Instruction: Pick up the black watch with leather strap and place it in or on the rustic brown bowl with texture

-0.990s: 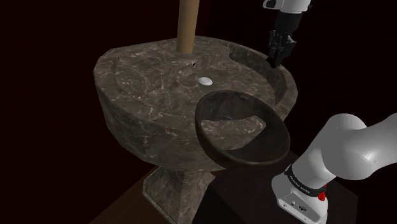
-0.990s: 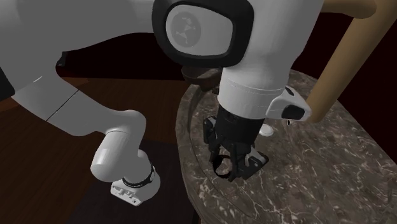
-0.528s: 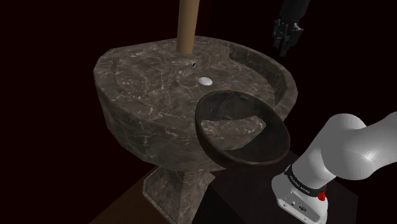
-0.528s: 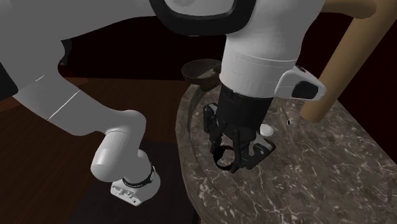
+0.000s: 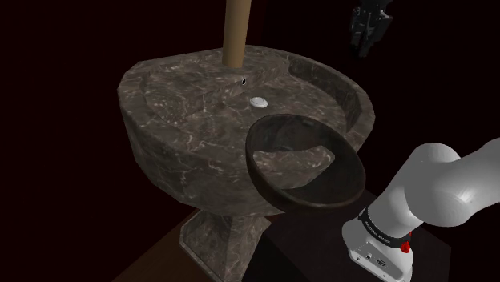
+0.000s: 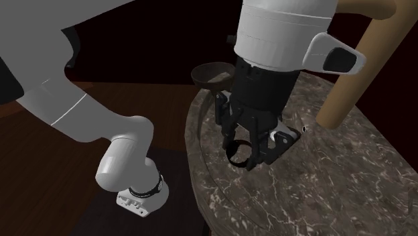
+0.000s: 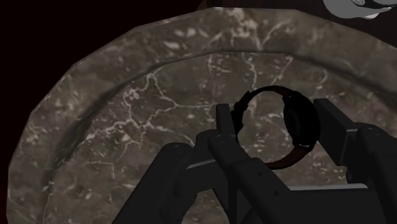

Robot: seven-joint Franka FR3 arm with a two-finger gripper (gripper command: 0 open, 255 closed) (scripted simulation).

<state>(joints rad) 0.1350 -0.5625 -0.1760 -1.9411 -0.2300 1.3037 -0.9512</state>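
As you look from the shoulder view: your end effector (image 5: 365, 46) hangs high above the far right rim of the dark marbled basin (image 5: 184, 152), well clear of the stone.
Bowl, shoulder view: the brown bowl (image 5: 320, 202) sits at the basin's near edge, well apart from the end effector.
Other things, shoulder view: a tan post (image 5: 236, 32) rises at the basin's back, and a small white disc (image 5: 258, 102) lies in the hollow.
Grip, second exterior view: your end effector (image 6: 251, 157) is clamped on the black watch (image 6: 232, 161), whose strap loop hangs at the fingertips above the marbled surface.
Bowl, second exterior view: you see the bowl (image 6: 211, 74) behind the wrist, at the basin's (image 6: 321, 194) far edge.
Watch, wrist view: the watch (image 7: 298, 121) stands on edge between the fingers (image 7: 224, 127). Its dark face lies against one finger and the strap loop reaches across to the other, with a brown edge showing low on the strap.
Below, wrist view: the basin's veined stone (image 7: 127, 127) lies under the watch.
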